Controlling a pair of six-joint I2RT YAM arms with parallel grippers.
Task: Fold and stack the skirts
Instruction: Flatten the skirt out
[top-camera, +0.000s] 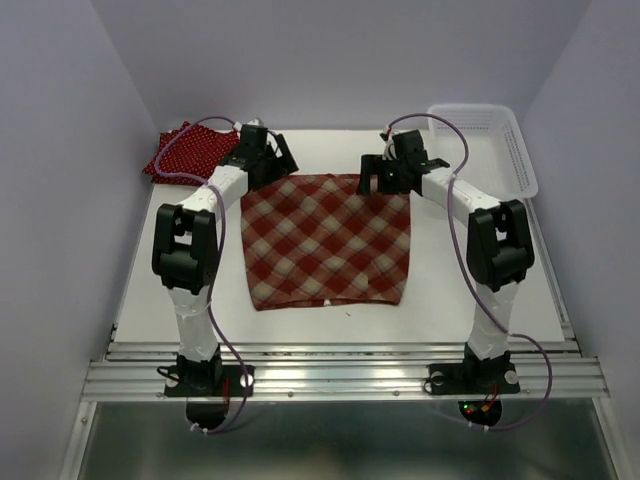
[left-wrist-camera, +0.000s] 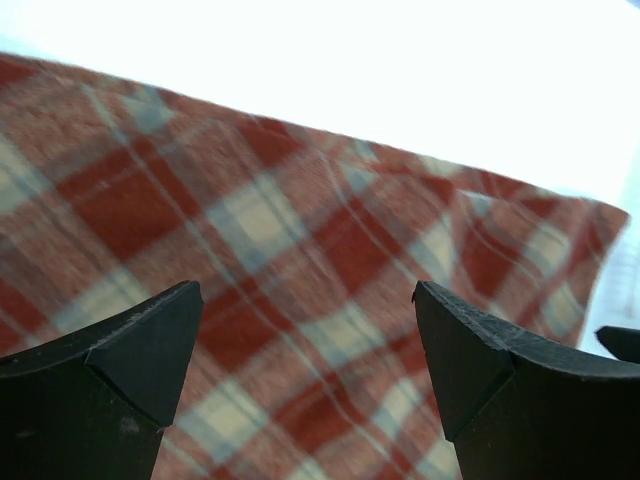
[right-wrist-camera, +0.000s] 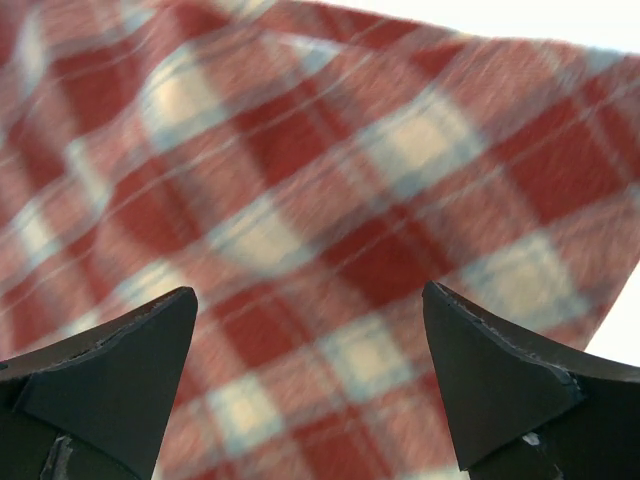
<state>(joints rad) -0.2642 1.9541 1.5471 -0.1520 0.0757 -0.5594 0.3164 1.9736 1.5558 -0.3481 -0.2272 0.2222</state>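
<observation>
The red-and-cream plaid skirt (top-camera: 328, 240) lies spread flat on the white table. My left gripper (top-camera: 268, 160) hovers over its far left corner, jaws open, nothing between them; the plaid cloth (left-wrist-camera: 300, 260) fills the left wrist view below the fingers (left-wrist-camera: 140, 350). My right gripper (top-camera: 385, 175) hovers over the far right corner, jaws open and empty; the plaid cloth (right-wrist-camera: 320, 230) fills the right wrist view. A dark red polka-dot skirt (top-camera: 190, 152) lies folded at the far left corner of the table. A second polka-dot skirt is not separately visible.
A white mesh plastic basket (top-camera: 485, 140) stands at the far right of the table (top-camera: 140, 290). Purple walls close in on the left, back and right. The aluminium rail with both arm bases runs along the near edge.
</observation>
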